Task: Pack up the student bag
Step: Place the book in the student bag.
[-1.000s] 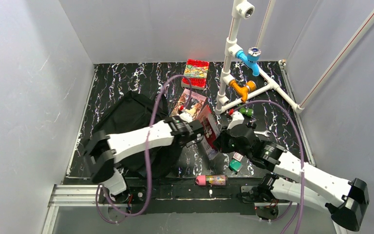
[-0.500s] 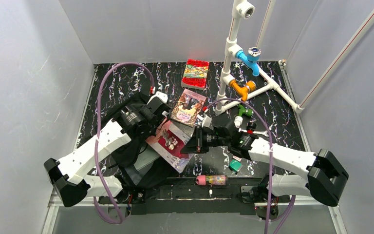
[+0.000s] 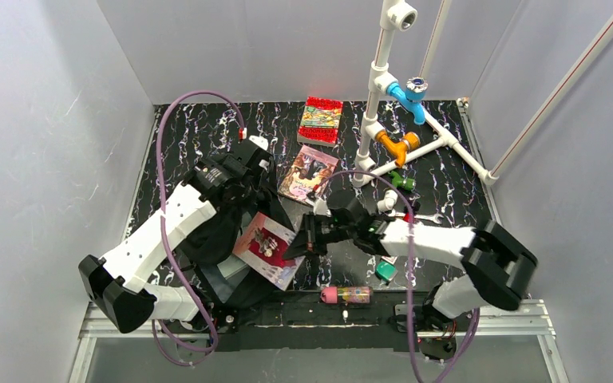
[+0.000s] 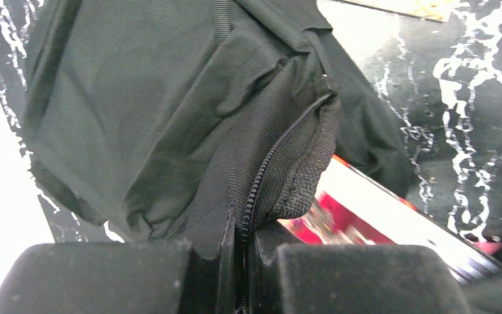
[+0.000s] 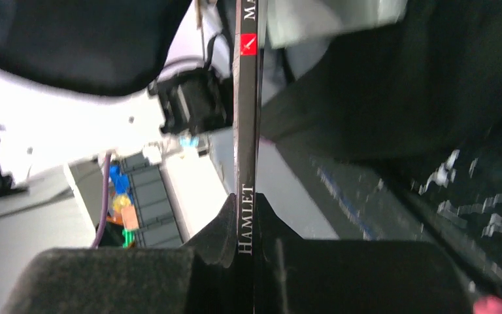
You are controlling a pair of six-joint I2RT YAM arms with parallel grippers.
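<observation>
Student bag [image 4: 137, 104] lies near-left on the table [image 3: 191, 136]. Your left hand [image 4: 242, 261] has just pinched shut on its zipper edge, holding the mouth open. Your right hand [image 5: 248, 252] clamps the Hamlet book [image 5: 247, 131] at that opening; insertion looks ready.

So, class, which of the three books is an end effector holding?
The Hamlet book, pinched in the right end effector; the middle book and red-bordered book lie free farther back.
</observation>
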